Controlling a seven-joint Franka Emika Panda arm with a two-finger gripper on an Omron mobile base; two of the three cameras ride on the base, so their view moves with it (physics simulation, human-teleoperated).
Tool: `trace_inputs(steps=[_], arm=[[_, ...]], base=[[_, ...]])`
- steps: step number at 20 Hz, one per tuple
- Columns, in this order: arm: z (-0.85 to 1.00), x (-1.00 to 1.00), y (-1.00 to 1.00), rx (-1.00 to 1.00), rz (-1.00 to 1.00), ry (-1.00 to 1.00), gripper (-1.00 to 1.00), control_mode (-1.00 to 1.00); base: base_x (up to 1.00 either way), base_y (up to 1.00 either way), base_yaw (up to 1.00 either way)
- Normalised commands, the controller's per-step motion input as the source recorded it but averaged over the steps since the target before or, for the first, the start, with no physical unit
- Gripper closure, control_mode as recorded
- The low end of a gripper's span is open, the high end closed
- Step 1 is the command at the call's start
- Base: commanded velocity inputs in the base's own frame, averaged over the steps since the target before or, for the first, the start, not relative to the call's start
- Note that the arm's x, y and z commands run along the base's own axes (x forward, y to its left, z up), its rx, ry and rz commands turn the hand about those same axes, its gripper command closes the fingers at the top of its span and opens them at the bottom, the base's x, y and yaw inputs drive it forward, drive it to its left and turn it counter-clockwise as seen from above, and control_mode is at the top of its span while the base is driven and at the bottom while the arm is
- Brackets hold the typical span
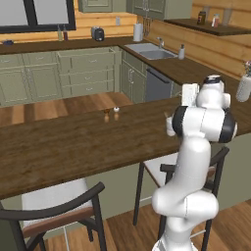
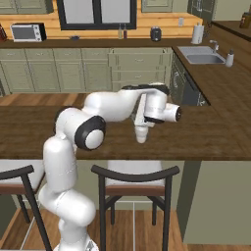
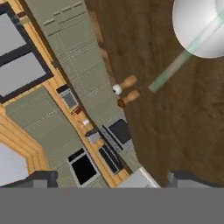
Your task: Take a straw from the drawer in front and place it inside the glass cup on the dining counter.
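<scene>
**Straw in cup on bench; fingers parted above**

Bench (image 2: 215, 135): long slab of dark brown wood grain on a pale green base, seen across all three views. Chairs are tucked under its near edge.

Cup (image 3: 201, 27): white glass, seen from above in the hand view as a pale round disc at the upper right; in the right base view it (image 2: 141, 133) stands upright on the bench directly below the hand. In the left base view it is mostly hidden behind the arm.

Straw (image 3: 175, 68): thin pale stick, one end lying inside the cup, the other end slanting out over the rim above the wood. It is touched by neither finger.

Gripper (image 3: 107, 178): held above the bench, pointed sideways. The fingers (image 3: 41, 178) are seen wide apart at the bottom of the hand view, with nothing between them.

Shakers (image 1: 111, 114): two small items, one dark-topped, one white-topped, standing side by side on the bench, well apart from the cup.

Drawer (image 2: 140, 59): wide sage-green front with a small silver handle, in the far cabinet run; it is seen pulled out somewhat.

Sink (image 1: 150, 50): set into the far worktop.
</scene>
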Motion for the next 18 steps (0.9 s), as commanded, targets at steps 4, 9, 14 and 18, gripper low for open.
trace_inputs(steps=[4,9,14,18], arm=[[0.06,-0.86,0.34,-0.98,0.28,-0.23,-1.0,-1.0],[-0.07,-0.74,0.48,-1.0,0.2,-0.12,-1.0,-1.0],[-0.77,-0.73,1.0,-0.96,0.15,-0.21,-1.0,-1.0],[-1.0,-1.0,1.0,-0.57,0.18,-0.48,-1.0,-1.0]], base=[[0.0,0.0,0.0],[0.0,0.0,0.0],[0.0,0.0,0.0],[0.0,0.0,0.0]])
